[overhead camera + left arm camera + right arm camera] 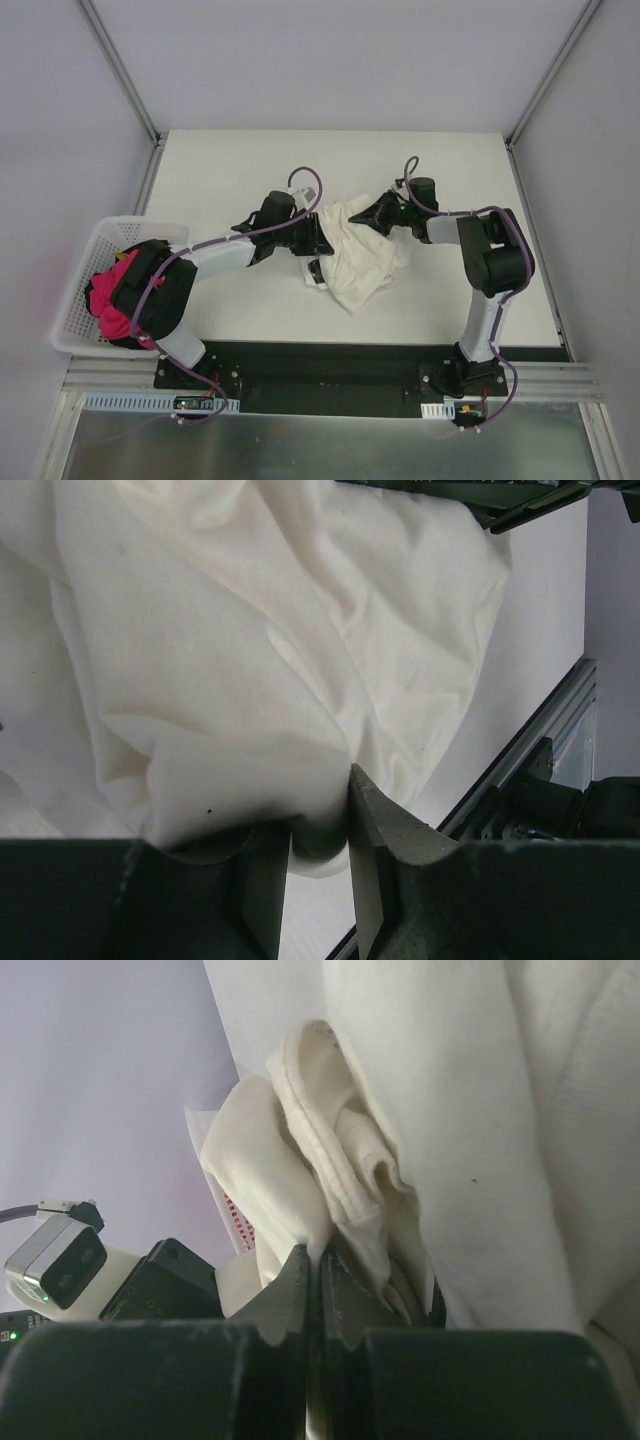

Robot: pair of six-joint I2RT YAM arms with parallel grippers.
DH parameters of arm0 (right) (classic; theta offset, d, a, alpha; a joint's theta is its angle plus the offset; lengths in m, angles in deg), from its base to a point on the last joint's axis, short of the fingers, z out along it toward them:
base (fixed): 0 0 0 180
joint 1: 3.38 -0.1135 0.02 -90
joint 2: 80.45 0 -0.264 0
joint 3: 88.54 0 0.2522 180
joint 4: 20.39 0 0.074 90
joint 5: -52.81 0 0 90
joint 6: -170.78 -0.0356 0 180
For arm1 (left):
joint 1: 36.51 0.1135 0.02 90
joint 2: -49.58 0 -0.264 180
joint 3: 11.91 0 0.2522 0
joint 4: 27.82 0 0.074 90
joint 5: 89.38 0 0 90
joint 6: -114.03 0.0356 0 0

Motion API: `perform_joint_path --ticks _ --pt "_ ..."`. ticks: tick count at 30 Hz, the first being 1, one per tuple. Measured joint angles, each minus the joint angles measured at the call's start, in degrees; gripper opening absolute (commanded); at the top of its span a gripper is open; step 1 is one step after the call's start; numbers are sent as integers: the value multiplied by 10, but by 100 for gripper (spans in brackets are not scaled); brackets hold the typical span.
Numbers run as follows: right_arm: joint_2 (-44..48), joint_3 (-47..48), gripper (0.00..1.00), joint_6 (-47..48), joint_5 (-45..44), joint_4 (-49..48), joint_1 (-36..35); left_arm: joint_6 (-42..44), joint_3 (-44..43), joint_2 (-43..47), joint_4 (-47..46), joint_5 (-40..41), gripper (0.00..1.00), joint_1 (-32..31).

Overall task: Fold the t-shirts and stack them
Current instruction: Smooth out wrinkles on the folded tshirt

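**Both arms on the shirt**

The crumpled cream-white cloth t-shirt (355,265) lies bunched well to the right of the white plastic laundry basket (80,270). The left gripper (318,238) pinches a fold on the shirt's basket-side edge. The right gripper (372,213) is clamped tight on a hem fold on the side away from the basket. The cloth spans between them, so pulling apart should spread it, I'd say.
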Motion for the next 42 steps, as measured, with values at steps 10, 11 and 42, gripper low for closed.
perform_joint_path --ticks 10,11,42 --pt "-1 6 1 -4 3 -5 0 33 -18 6 42 12 29 5" --pt "-1 6 1 -5 3 -6 0 35 -21 7 47 12 29 6" --pt "-12 -31 1 -97 3 -169 -16 128 -156 -54 129 20 29 58"
